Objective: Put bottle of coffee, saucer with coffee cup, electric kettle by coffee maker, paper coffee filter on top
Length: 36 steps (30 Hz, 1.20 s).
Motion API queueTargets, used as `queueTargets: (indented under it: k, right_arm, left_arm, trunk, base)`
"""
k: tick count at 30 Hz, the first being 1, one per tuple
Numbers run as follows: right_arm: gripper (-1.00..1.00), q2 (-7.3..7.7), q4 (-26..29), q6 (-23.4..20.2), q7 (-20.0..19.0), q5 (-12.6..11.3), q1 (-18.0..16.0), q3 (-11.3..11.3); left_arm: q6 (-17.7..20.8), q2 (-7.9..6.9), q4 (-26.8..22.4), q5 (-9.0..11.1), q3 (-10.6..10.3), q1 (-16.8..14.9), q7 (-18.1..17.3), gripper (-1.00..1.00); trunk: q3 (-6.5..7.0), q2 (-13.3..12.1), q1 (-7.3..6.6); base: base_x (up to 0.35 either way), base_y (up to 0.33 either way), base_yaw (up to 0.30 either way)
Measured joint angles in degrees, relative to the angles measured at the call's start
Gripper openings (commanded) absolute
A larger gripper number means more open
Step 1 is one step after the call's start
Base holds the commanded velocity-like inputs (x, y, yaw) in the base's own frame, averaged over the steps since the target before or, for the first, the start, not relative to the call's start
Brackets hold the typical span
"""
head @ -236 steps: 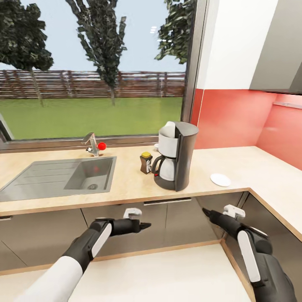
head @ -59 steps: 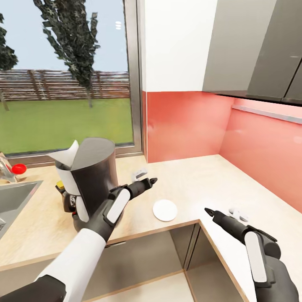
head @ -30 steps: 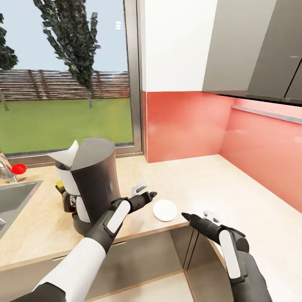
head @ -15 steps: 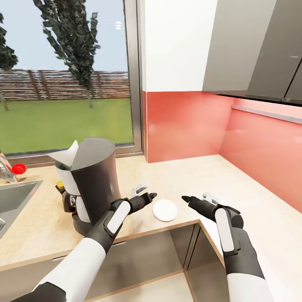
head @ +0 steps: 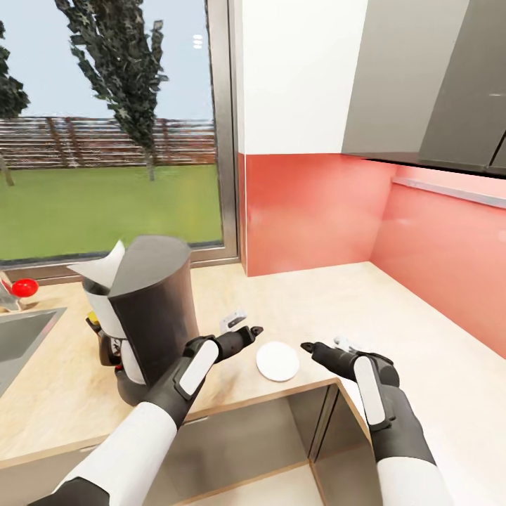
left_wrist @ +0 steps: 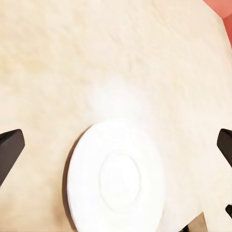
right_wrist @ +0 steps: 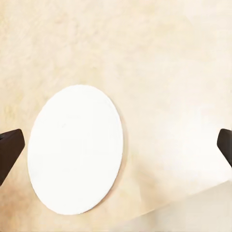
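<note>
The white saucer (head: 277,361) lies flat on the wooden counter (head: 330,309) near its front edge, to the right of the black coffee maker (head: 151,316). A white paper filter (head: 98,270) sticks up from the coffee maker's top, and a yellow-lidded coffee bottle (head: 93,320) peeks out behind its left side. My left gripper (head: 251,330) hovers just left of the saucer, and my right gripper (head: 308,347) just right of it. Both are open and empty. The saucer (left_wrist: 116,181) sits below the left gripper (left_wrist: 117,147) and beside the right gripper (right_wrist: 117,146), as saucer (right_wrist: 75,150).
A steel sink (head: 17,344) and a faucet with a red knob (head: 24,287) are at the far left. The counter turns a corner along the red backsplash (head: 316,211) to the right. Grey wall cabinets (head: 422,77) hang above.
The view has shifted from the sink to the counter corner. My right arm has swung up and left over the counter to the saucer's right side. The left gripper moved over the counter.
</note>
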State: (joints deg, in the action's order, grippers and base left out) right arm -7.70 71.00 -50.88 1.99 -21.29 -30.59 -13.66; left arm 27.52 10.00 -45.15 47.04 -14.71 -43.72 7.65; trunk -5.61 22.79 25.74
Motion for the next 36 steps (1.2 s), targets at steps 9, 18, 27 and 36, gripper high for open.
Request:
queueTargets:
  k: [9,18,27,36]
  right_arm:
    - [1.0,0.02,-0.7,0.0,0.0,0.2,0.1,0.0]
    - [1.0,0.02,-0.8,0.0,0.0,0.1,0.2,0.1]
    - [1.0,0.02,-0.8,0.0,-0.1,0.0,0.2,0.1]
    - [1.0,0.02,-0.8,0.0,0.0,0.0,0.2,0.1]
  left_arm:
    - [0.0,0.0,0.0,0.5,-0.2,1.3,0.1,1.0]
    - [0.0,0.0,0.0,3.9,-2.6,3.4,-0.1,1.0]
    - [-0.1,0.0,0.0,5.8,-4.8,3.5,-0.2,1.0]
    - [-0.1,0.0,0.0,5.9,-4.9,3.5,-0.3,1.0]
  trunk:
    - [0.0,0.0,0.0]
    - [0.0,0.0,0.0]
    - [0.0,0.0,-0.01]
    - [0.0,0.0,0.0]
  base:
    - [0.051,0.0,0.0]
    - [0.002,0.0,0.0]
    - [0.029,-0.033,0.0]
    - [0.015,-0.008,0.0]
